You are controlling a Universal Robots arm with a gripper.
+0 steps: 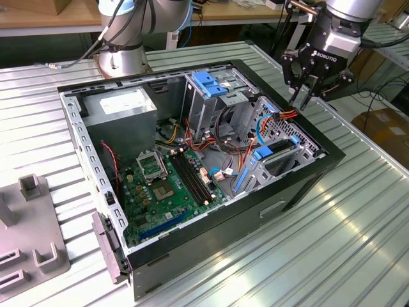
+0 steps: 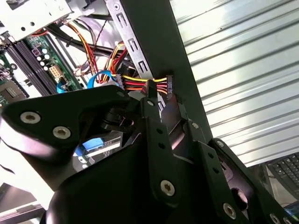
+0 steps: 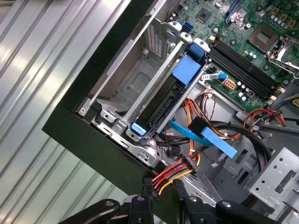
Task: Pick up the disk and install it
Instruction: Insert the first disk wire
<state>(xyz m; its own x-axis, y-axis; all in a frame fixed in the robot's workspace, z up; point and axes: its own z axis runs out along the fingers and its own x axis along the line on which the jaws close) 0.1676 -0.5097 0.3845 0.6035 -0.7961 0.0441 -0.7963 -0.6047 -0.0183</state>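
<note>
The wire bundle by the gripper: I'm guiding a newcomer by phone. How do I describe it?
Find the open black computer case on the ribbed table, then its rim on the exterior view's right, where the gripper hangs. Just below it is a short wire bundle with black plugs; red, orange and yellow strands set it apart from the flat blue cable nearby.

The tool (image 3: 163,186) (black linkage) is mostly in view.
</note>
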